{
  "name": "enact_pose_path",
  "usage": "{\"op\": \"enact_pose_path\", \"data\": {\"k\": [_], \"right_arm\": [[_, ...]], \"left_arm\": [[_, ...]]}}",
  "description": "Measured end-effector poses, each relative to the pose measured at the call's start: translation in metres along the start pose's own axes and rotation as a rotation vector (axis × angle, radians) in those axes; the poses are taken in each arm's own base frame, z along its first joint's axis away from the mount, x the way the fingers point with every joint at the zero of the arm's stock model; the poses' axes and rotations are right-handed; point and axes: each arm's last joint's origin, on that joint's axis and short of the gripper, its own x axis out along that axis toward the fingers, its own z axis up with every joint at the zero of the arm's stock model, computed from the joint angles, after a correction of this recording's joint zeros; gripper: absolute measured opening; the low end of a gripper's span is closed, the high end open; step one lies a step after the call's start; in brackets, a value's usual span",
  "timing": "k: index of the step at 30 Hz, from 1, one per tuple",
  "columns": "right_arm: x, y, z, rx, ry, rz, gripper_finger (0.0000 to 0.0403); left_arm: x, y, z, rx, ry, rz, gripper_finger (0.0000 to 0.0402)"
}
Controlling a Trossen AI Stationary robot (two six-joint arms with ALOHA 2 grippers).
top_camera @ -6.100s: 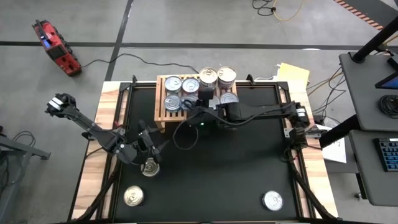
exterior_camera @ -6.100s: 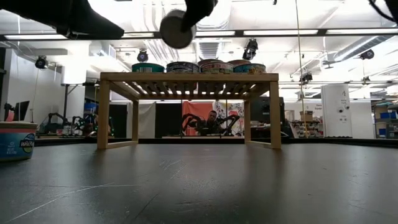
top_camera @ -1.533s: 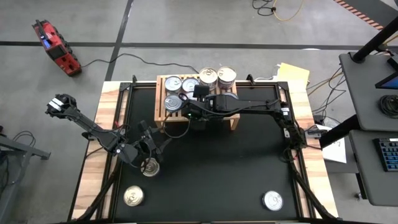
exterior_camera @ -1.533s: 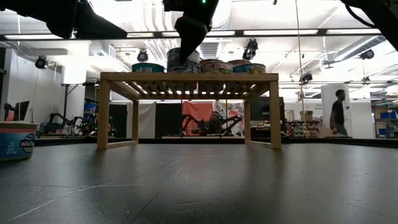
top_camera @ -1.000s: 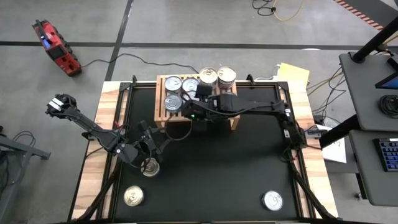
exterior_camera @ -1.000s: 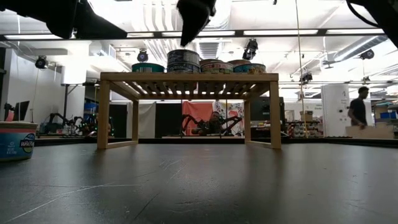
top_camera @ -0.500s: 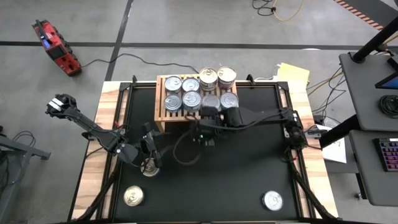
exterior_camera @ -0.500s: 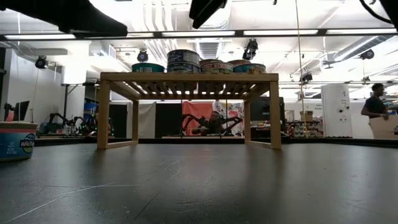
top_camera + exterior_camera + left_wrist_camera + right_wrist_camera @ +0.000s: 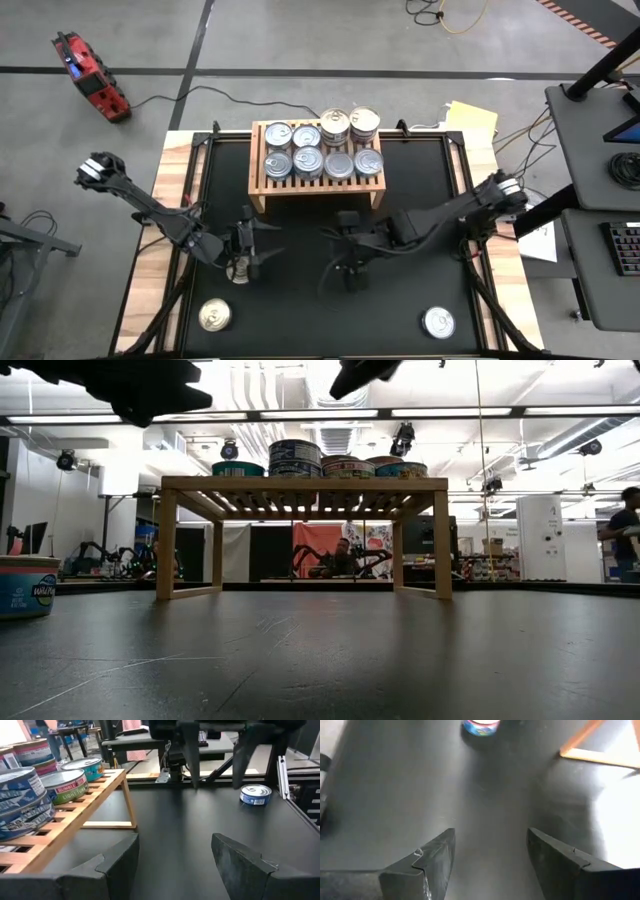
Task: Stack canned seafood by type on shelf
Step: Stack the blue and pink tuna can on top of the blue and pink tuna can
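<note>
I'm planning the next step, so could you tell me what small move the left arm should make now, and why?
Probably lower the left gripper onto the can right beside it and close. Its jaws stand open with nothing between them, that can sits loose on the mat, and the shelf already carries about eleven cans. The right gripper hangs empty mid-table.

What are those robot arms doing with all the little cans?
They are putting cans on the wooden shelf. About eleven cans sit on the shelf, and two or three are piled up taller. Three cans are not on it yet: one near the left gripper, one at the front left and one at the front right. The right gripper hangs open and empty over the black mat, in front of the shelf. The left gripper is open and empty too.
</note>
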Motion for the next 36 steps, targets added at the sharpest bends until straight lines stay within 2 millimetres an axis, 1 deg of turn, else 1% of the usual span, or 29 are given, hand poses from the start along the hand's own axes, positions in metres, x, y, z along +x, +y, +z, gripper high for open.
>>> {"op": "enact_pose_path", "data": {"k": [5,7,13,15,18,21,24,27,32,36], "right_arm": [[0.0,0.011,-0.034,-0.007,-0.101,0.035,0.024],[0.002,0.015,-0.047,-0.013,-0.174,0.053,0.0244],[0.02,0.026,-0.09,-0.015,-0.371,0.096,0.0242],[0.024,0.027,-0.102,-0.019,-0.385,0.1,0.0237],[0.029,0.025,-0.116,0.001,-0.354,0.101,0.0228],[0.033,0.025,-0.124,0.006,-0.331,0.099,0.0221],[0.035,0.025,-0.127,0.003,-0.322,0.097,0.0214],[0.035,0.025,-0.128,-0.003,-0.318,0.095,0.0206],[0.037,0.025,-0.131,-0.006,-0.31,0.094,0.0188],[0.04,0.024,-0.138,0.028,-0.286,0.096,0.0169]], "left_arm": [[0.008,-0.009,0.002,-0.024,0.017,-0.004,0.0233],[0.014,-0.015,0.003,-0.034,0.026,-0.004,0.0233],[0.032,-0.037,0.007,-0.051,0.068,-0.015,0.0233],[0.037,-0.047,0.007,-0.064,0.112,-0.017,0.0233],[0.042,-0.063,0.005,-0.091,0.205,-0.011,0.0233],[0.045,-0.081,0.008,-0.142,0.281,0.005,0.0233],[0.048,-0.098,0.007,-0.142,0.375,0.035,0.0233],[0.05,-0.111,0.01,-0.157,0.465,0.096,0.0233],[0.047,-0.124,0.009,-0.132,0.632,0.25,0.0233],[0.046,-0.132,0.014,-0.091,0.742,0.296,0.0233]]}}
